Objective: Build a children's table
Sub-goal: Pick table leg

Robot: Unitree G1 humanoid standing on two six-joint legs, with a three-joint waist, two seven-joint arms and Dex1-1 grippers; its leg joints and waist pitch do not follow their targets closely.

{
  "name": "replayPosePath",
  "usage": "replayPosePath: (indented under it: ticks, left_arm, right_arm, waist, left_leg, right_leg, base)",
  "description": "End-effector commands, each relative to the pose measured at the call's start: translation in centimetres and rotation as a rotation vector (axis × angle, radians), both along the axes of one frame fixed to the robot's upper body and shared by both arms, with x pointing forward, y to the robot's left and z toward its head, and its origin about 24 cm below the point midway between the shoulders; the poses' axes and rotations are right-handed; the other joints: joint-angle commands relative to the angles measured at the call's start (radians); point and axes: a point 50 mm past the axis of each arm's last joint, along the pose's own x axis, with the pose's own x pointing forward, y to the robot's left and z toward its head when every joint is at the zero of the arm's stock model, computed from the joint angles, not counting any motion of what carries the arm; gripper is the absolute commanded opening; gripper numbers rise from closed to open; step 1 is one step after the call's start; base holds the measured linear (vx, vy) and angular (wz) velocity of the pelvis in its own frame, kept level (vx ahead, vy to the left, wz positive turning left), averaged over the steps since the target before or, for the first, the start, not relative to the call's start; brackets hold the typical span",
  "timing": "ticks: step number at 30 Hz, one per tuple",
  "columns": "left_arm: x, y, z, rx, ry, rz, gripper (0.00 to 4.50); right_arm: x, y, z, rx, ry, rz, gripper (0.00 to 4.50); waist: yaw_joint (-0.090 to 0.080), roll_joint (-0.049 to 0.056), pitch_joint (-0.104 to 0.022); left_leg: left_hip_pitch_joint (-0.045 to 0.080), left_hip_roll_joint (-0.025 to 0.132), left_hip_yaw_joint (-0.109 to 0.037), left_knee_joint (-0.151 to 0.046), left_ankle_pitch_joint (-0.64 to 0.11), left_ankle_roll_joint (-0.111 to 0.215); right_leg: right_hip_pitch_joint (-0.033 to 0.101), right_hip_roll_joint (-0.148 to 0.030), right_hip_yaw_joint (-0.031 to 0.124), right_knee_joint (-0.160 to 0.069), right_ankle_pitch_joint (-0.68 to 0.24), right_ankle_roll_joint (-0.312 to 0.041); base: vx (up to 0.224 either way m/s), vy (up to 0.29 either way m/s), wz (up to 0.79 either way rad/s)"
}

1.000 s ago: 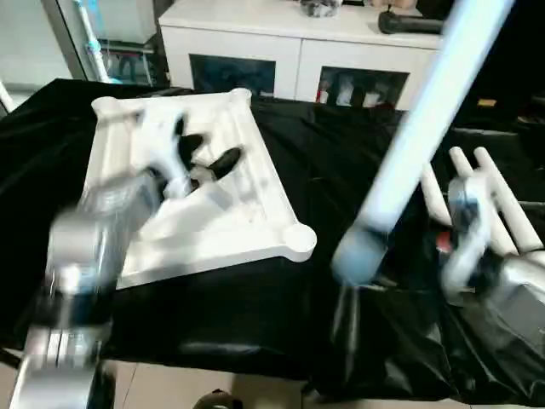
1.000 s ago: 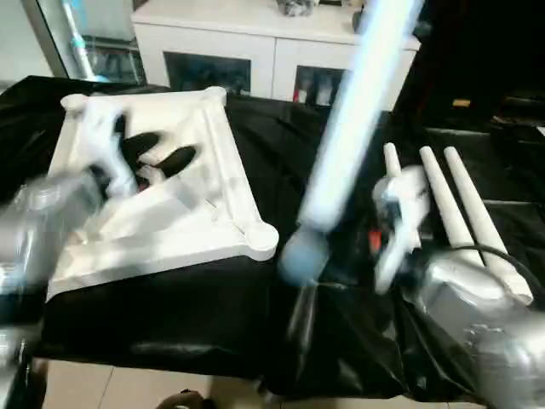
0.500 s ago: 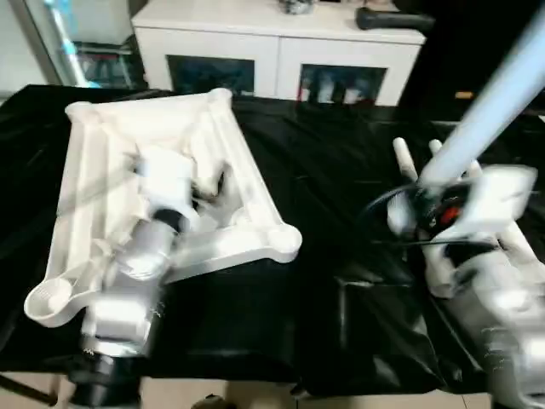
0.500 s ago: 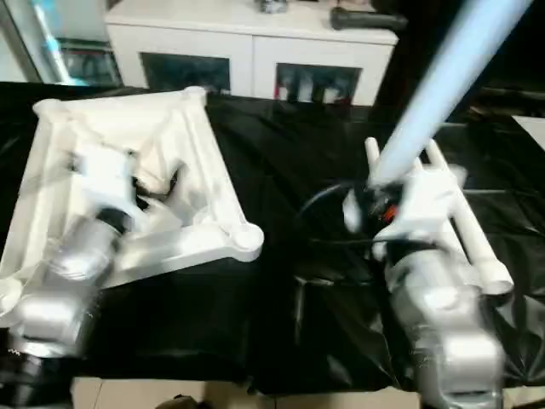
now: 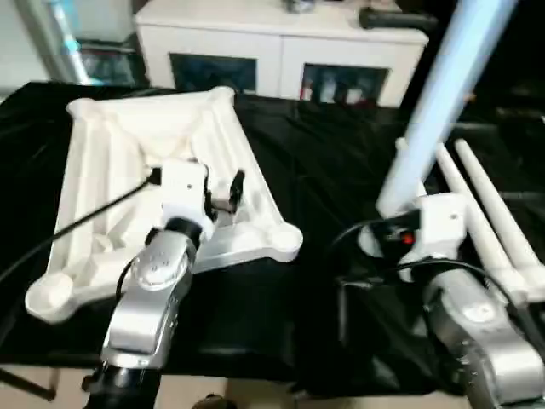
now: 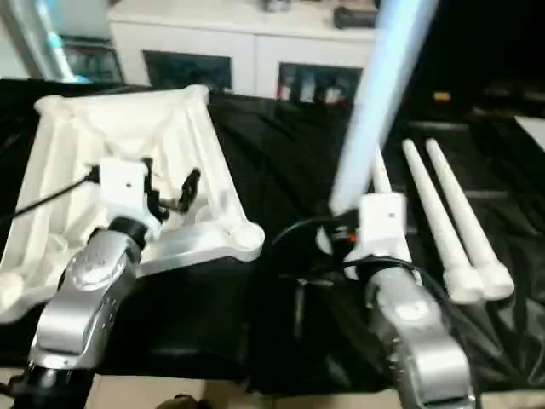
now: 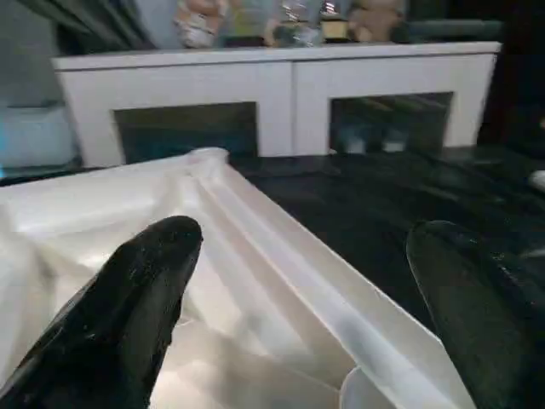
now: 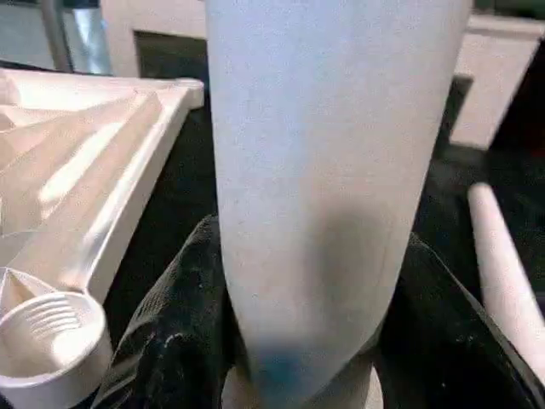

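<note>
I see the tabletop (image 6: 128, 170) lying ribs-up on black sheeting (image 6: 281, 170), my left gripper (image 6: 166, 196) over it. My right arm (image 6: 409, 324) holds a leg (image 6: 375, 94) upright. Three more legs (image 6: 443, 217) lie beside it. A cabinet (image 6: 247, 47) stands behind.

**What the views left out**

The raised leg (image 5: 443, 94) ran off the top edge to the right of the tabletop (image 5: 111, 162), so its upper end went unseen. Its lower end sat behind the right wrist housing, which also covered the right claw (image 8: 298, 375) in the head views. Part of the tabletop's ribbing lay hidden beneath the left forearm. Behind the tabletop, the objects on the cabinet (image 5: 281, 38) were cropped and too blurred to identify.
</note>
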Motion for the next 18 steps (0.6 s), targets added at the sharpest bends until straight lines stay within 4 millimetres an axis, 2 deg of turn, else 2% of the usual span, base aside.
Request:
replayPosePath:
  ticks: [1, 2, 3, 4, 5, 6, 7, 8, 9, 10, 11, 12, 13, 14, 15, 16, 17, 18]
  left_arm:
    - [-0.2, -0.5, 0.4, -0.006, -0.017, -0.021, 4.47]
    - [-0.2, -0.5, 0.4, -0.006, -0.017, -0.021, 4.47]
    - [-0.2, -0.5, 0.4, -0.006, -0.017, -0.021, 4.47]
    - [-0.2, -0.5, 0.4, -0.007, -0.018, -0.021, 4.47]
    - [-0.4, -0.4, 0.4, -0.006, -0.019, -0.024, 4.47]
    - [-0.4, -0.3, 0.4, -0.005, -0.019, -0.024, 4.47]
    - [-0.6, -0.2, 0.6, -0.010, -0.023, -0.044, 4.47]
    - [-0.6, -0.1, 0.7, -0.002, -0.029, -0.049, 4.47]
    - [-0.6, -0.1, 0.7, 0.004, -0.033, -0.052, 4.47]
    - [-0.7, -0.1, 0.7, 0.005, -0.032, -0.053, 4.47]
    - [-0.7, -0.1, 0.7, 0.002, -0.030, -0.056, 4.47]
    - [-0.7, -0.1, 0.7, 0.002, -0.029, -0.057, 4.47]
    - [-0.8, 0.1, 0.7, 0.006, -0.027, -0.061, 4.47]
    - [-0.8, 0.3, 0.6, 0.012, -0.023, -0.059, 4.47]
    - [-0.8, 0.4, 0.6, 0.016, -0.021, -0.057, 4.47]
    - [-0.8, 0.5, 0.6, 0.019, -0.020, -0.055, 4.47]
    - [-0.8, 0.5, 0.6, 0.019, -0.021, -0.055, 4.47]
    - [-0.8, 0.6, 0.6, 0.016, -0.020, -0.053, 4.47]
  right_arm:
    - [0.1, -0.4, 0.9, -0.014, -0.046, -0.014, 1.87]
    - [0.1, -0.4, 0.9, -0.014, -0.046, -0.014, 1.87]
    - [0.1, -0.4, 0.9, -0.014, -0.046, -0.014, 1.87]
    - [0.1, -0.4, 0.9, -0.013, -0.047, -0.015, 1.87]
    - [0.1, -0.3, 1.1, 0.007, -0.049, -0.010, 1.87]
    - [0.0, -0.3, 1.1, 0.012, -0.048, -0.007, 1.87]
    - [-0.1, 0.2, 1.2, 0.037, -0.033, 0.029, 1.87]
    - [-0.1, 0.5, 1.1, 0.067, -0.022, 0.055, 1.87]
    - [-0.2, 0.7, 1.1, 0.086, -0.016, 0.070, 1.87]
    - [-0.2, 0.8, 1.1, 0.091, -0.016, 0.081, 1.87]
    - [-0.3, 0.9, 1.1, 0.085, -0.018, 0.086, 1.87]
    - [-0.3, 0.9, 1.0, 0.082, -0.019, 0.087, 1.87]
    - [-0.3, 1.1, 0.9, 0.066, -0.026, 0.097, 1.87]
    - [-0.3, 1.2, 0.9, 0.080, -0.028, 0.096, 1.87]
    - [-0.3, 1.3, 0.9, 0.091, -0.030, 0.095, 1.87]
    - [-0.3, 1.3, 0.9, 0.098, -0.031, 0.094, 1.87]
    - [-0.3, 1.3, 0.9, 0.100, -0.032, 0.095, 1.87]
    - [-0.3, 1.4, 1.0, 0.096, -0.034, 0.100, 1.87]
  waist:
    - [-0.015, -0.002, -0.061]
    - [-0.002, -0.012, -0.057]
    - [0.027, -0.053, -0.065]
    - [0.038, -0.035, -0.048]
    - [0.046, -0.023, -0.033]
    - [0.030, -0.035, -0.046]
    - [0.048, 0.000, -0.067]
    - [0.048, 0.000, -0.067]
    - [0.041, 0.038, -0.098]
    - [0.001, 0.012, -0.104]
    - [0.010, -0.001, -0.093]
    - [0.010, -0.022, -0.089]
    - [0.049, -0.052, -0.071]
    - [0.055, -0.053, -0.063]
    - [0.061, -0.055, -0.052]
    - [0.058, -0.052, -0.052]
    - [0.051, -0.046, -0.046]
    - [0.047, -0.042, -0.038]
  left_leg:
    - [0.037, 0.051, -0.140, -0.150, -0.475, 0.146]
    - [0.008, 0.019, -0.110, -0.107, -0.426, 0.145]
    - [-0.047, -0.030, 0.042, 0.141, -0.265, 0.130]
    - [-0.068, 0.030, 0.115, 0.217, -0.221, 0.124]
    - [-0.042, 0.062, 0.137, 0.214, -0.208, 0.096]
    - [0.000, 0.054, 0.151, 0.173, -0.278, 0.081]
    - [0.004, 0.095, 0.139, 0.057, -0.197, 0.157]
    - [0.004, 0.095, 0.139, 0.057, -0.197, 0.157]
    - [0.127, 0.324, 0.003, -0.024, 0.016, 0.277]
    - [0.187, 0.426, -0.057, -0.032, 0.346, 0.464]
    - [0.181, 0.315, -0.005, 0.027, 0.661, 0.484]
    - [0.126, 0.230, 0.035, 0.062, 0.616, 0.422]
    - [0.021, 0.085, 0.129, 0.041, 0.101, 0.203]
    - [0.021, 0.098, 0.131, 0.019, -0.048, 0.125]
    - [0.047, 0.107, 0.137, -0.013, -0.224, 0.011]
    - [0.056, 0.104, 0.141, -0.025, -0.259, -0.017]
    - [0.066, 0.101, 0.150, -0.044, -0.300, -0.039]
    - [0.072, 0.103, 0.153, -0.053, -0.325, -0.043]
  right_leg:
    - [0.007, -0.052, 0.041, -0.100, -0.077, -0.232]
    - [0.028, -0.086, 0.043, -0.149, -0.105, -0.331]
    - [0.062, -0.178, 0.014, -0.252, -0.178, -0.451]
    - [0.066, -0.218, -0.003, -0.245, -0.141, -0.398]
    - [0.049, -0.215, -0.066, -0.254, -0.170, -0.327]
    - [0.030, -0.155, 0.006, -0.250, -0.149, -0.279]
    - [0.097, -0.109, -0.017, -0.224, -0.022, -0.074]
    - [0.097, -0.109, -0.017, -0.224, -0.022, -0.074]
    - [0.010, -0.072, -0.065, -0.104, 0.054, 0.095]
    - [-0.104, -0.129, 0.008, 0.033, -0.002, 0.157]
    - [-0.156, -0.166, 0.096, 0.009, 0.159, 0.150]
    - [-0.119, -0.179, 0.133, -0.047, 0.270, 0.169]
    - [-0.013, -0.149, 0.115, -0.133, 0.175, 0.233]
    - [0.004, -0.155, 0.108, -0.142, 0.031, 0.240]
    - [0.015, -0.134, 0.104, -0.155, -0.273, 0.258]
    - [0.023, -0.123, 0.100, -0.164, -0.382, 0.254]
    - [0.029, -0.112, 0.094, -0.189, -0.530, 0.216]
    - [0.024, -0.104, 0.091, -0.198, -0.572, 0.193]
  base:
    - [-0.035, -0.244, 0.61]
    - [-0.026, -0.285, 0.55]
    - [-0.026, -0.285, 0.55]
    - [-0.024, -0.250, 0.44]
    - [-0.038, -0.229, 0.51]
    - [-0.038, -0.229, 0.51]
    - [0.008, -0.236, 0.34]
    - [0.026, -0.231, 0.19]
    - [0.026, -0.231, 0.19]
    - [0.004, -0.199, 0.13]
    - [-0.011, -0.110, -0.03]
    - [-0.011, -0.110, -0.03]
    - [-0.092, -0.005, -0.01]
    - [-0.098, -0.067, -0.06]
    - [-0.098, -0.067, -0.06]
    - [-0.056, -0.151, -0.08]
    - [-0.047, -0.108, -0.08]
    - [-0.047, -0.108, -0.08]
